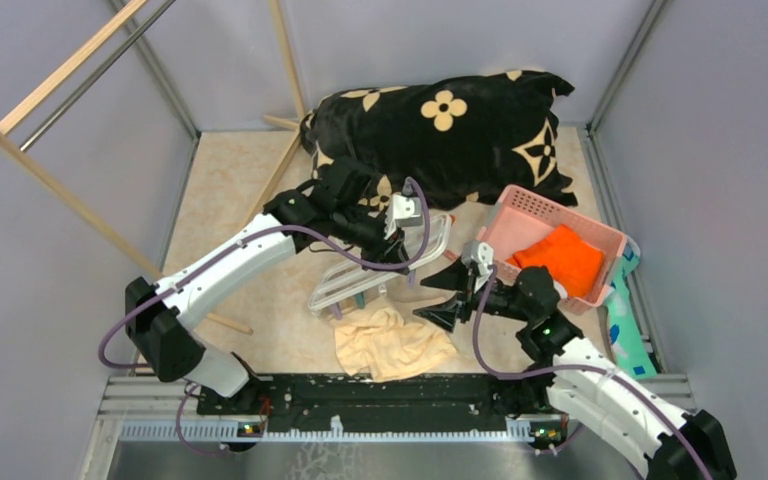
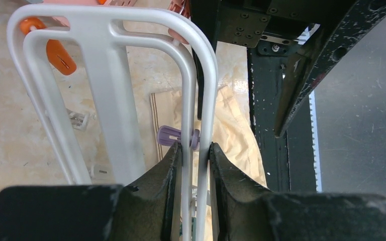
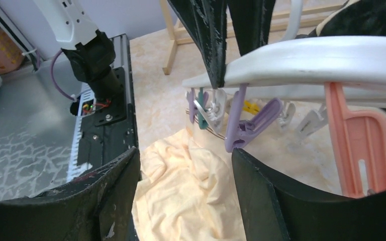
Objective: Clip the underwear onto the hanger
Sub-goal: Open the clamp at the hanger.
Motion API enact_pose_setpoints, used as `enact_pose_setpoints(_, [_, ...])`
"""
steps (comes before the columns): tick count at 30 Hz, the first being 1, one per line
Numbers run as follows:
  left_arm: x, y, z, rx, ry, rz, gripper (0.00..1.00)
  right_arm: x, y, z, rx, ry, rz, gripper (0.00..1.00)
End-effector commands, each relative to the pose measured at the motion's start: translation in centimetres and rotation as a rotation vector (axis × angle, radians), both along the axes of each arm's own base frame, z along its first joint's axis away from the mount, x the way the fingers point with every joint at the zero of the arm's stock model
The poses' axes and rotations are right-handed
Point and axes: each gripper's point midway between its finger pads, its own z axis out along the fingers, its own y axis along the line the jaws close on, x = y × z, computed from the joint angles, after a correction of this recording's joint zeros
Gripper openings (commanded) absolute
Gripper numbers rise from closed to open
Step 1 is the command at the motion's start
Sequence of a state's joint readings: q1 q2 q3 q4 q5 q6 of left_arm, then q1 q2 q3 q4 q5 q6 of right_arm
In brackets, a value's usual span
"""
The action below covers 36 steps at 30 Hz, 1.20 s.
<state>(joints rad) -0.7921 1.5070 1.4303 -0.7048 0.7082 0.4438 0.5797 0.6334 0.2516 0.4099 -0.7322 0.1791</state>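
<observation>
Two hanger [image 2: 105, 100] rails inside left hand [image 2: 195, 150], underwear [image 2: 233, 135] beyond.

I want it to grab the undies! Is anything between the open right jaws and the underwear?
Nothing lies on the underwear, and the way down to it looks free. Only the hanger, pinched in the left jaws, hangs above its far side, with a purple clip dangling near the cloth.

spread hand [image 3: 185, 160], purple clip [image 3: 246, 125] over underwear [image 3: 181, 196], white hanger [image 3: 321, 60]
</observation>
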Motion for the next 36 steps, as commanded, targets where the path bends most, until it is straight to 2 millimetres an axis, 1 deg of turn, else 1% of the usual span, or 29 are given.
enact_pose_setpoints(1, [1.8,0.0,2.0,-0.037,-0.085,0.057,0.00,-1.1,0.5,4.0,0.052,-0.066,0.083,0.67])
enact_pose_setpoints(6, [2.0,0.0,1.4,-0.020,-0.079,0.067,0.00,-2.0,0.7,5.3,0.041,-0.080,0.152,0.67])
enact_pose_setpoints(9, [2.7,0.2,1.0,0.003,-0.089,0.100,0.00,-2.2,0.6,5.9,0.009,-0.097,0.162,0.66])
enact_pose_setpoints(13, [3.2,0.3,0.4,0.028,-0.091,0.124,0.00,-2.3,0.1,7.7,0.017,-0.139,0.128,0.66])
enact_pose_setpoints(15, [3.1,0.2,0.5,0.022,-0.090,0.116,0.00,-2.2,-0.2,8.0,0.011,-0.140,0.100,0.66])
enact_pose_setpoints(16, [3.0,0.2,0.6,0.019,-0.090,0.113,0.00,-1.6,-0.5,8.1,0.005,-0.136,0.058,0.66])
enact_pose_setpoints(18, [2.9,0.3,0.8,0.012,-0.095,0.111,0.00,-0.5,-1.3,7.8,-0.012,-0.112,-0.042,0.66])
enact_pose_setpoints(21, [2.9,0.3,1.2,0.005,-0.104,0.111,0.00,0.7,-2.2,6.7,-0.028,-0.051,-0.147,0.66])
enact_pose_setpoints(27, [2.5,0.4,2.0,-0.015,-0.111,0.099,0.00,0.8,-2.1,3.4,-0.012,0.099,-0.172,0.65])
enact_pose_setpoints(31, [1.8,0.4,2.5,-0.035,-0.107,0.072,0.00,1.3,-2.0,1.8,0.027,0.119,-0.200,0.65])
enact_pose_setpoints(34, [1.4,0.5,2.8,-0.048,-0.106,0.055,0.00,2.3,-2.2,1.5,0.043,0.098,-0.245,0.65])
enact_pose_setpoints(36, [1.4,0.5,2.9,-0.050,-0.110,0.056,0.00,2.9,-2.5,1.9,0.044,0.077,-0.278,0.65])
